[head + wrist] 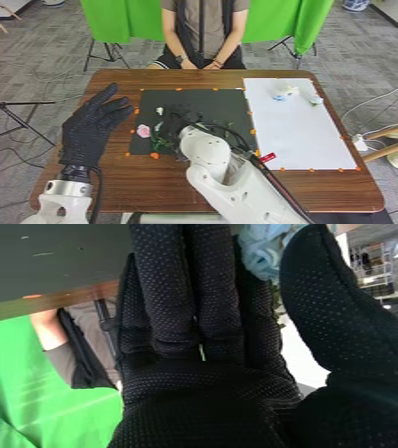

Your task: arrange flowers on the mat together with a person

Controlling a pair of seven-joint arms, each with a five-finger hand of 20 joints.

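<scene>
Right robot hand (180, 121) over mat (220, 101) with pink flower (143, 131)

no text can be read, even on the small red tag (267, 157).

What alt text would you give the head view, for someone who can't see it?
A robot's right hand is over a dark mat bearing a pink flower and greenery on a wooden table. Its open left hand is left of the mat; pale flowers lie on a white sheet.
</scene>
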